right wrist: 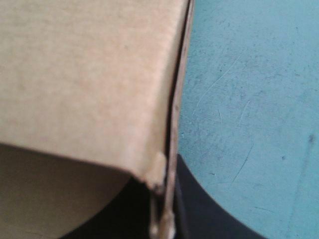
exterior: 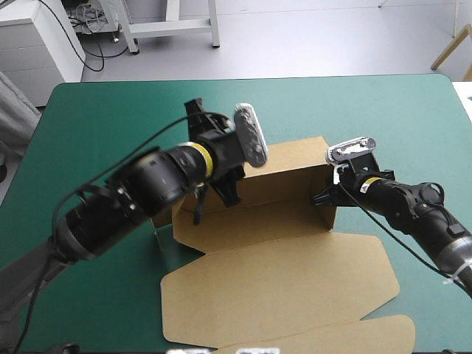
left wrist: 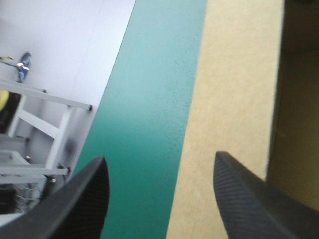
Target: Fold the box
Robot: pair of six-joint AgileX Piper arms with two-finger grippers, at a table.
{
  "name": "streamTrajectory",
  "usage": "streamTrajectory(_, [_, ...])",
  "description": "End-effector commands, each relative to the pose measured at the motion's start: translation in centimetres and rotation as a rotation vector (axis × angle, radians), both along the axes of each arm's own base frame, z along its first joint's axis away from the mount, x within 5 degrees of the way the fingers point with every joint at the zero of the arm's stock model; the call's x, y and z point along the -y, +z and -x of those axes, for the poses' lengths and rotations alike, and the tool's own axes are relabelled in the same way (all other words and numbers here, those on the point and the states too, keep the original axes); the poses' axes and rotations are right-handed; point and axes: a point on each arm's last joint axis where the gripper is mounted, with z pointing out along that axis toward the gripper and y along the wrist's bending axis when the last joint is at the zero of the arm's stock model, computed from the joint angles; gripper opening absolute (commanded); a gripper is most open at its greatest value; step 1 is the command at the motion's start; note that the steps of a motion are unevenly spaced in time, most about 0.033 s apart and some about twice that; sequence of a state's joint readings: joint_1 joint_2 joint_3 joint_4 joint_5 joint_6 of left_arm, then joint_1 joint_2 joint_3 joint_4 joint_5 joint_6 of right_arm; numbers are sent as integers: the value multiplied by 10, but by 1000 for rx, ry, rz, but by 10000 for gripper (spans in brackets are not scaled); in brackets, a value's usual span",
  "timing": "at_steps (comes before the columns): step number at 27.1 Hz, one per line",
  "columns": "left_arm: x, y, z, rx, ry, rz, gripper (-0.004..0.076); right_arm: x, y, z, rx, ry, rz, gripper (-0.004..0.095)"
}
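One thin grip matters: the right black-finned end effector [right wrist: 164,211] is clamped on the right wall of the half-raised brown board box [exterior: 280,273], set mid-way on the teal-green desk [exterior: 110,118]. The left end effector [left wrist: 160,158] gapes empty over its far-left part, so a slip may flatten that wall.

brown cardboard box [exterior: 280,273]: matt, fibrous board, its cut edge rough and frayed at one corner
teal-green table cover [exterior: 110,118]: smooth, low sheen, finely scratched
black fin-shaped fingers [left wrist: 249,199]: matt, fine woven texture

No text, label or number can be read anywhere.
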State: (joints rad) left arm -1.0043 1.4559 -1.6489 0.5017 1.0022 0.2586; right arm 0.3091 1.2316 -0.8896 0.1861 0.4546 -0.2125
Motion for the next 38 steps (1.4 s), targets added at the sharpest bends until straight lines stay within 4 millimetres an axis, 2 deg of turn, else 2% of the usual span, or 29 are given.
streamTrajectory(1, [-42, 43, -11, -52, 67, 157, 372, 1, 17, 1, 71, -8, -30, -18])
streamTrajectory(3, [-62, 49, -20, -88, 147, 173, 307, 1, 17, 1, 69, -8, -29, -18])
streamTrajectory(4, [-79, 52, -28, -108, 221, 183, 236, 1, 17, 1, 69, -8, -31, -18])
streamTrajectory(9, [-137, 63, -42, -130, 445, 307, 11, 0, 17, 2, 58, -8, -35, -18])
streamTrajectory(13, [-177, 69, -38, -153, 580, 399, -10, 0, 16, 2, 48, -6, -30, -18])
streamTrajectory(20, [-218, 77, -13, -118, 747, 437, -10, 0, 17, 3, 51, -6, -33, -18])
streamTrajectory(25, [-223, 55, -9, -130, 771, 418, -10, 1, 19, 3, 58, -10, -40, -18])
streamTrajectory(29, [-223, 27, -9, -158, 780, 410, -10, 1, 30, 7, 78, -7, -50, -18])
streamTrajectory(30, [-222, 13, -8, -173, 786, 408, -10, 2, 40, 9, 87, -11, -58, -18])
streamTrajectory(33, [-223, -5, -8, -190, 792, 389, -10, 5, 63, 12, 51, -25, -33, -18])
streamTrajectory(38, [-225, -5, -9, -150, 794, 377, -10, 5, 98, 10, -56, -33, 7, -18])
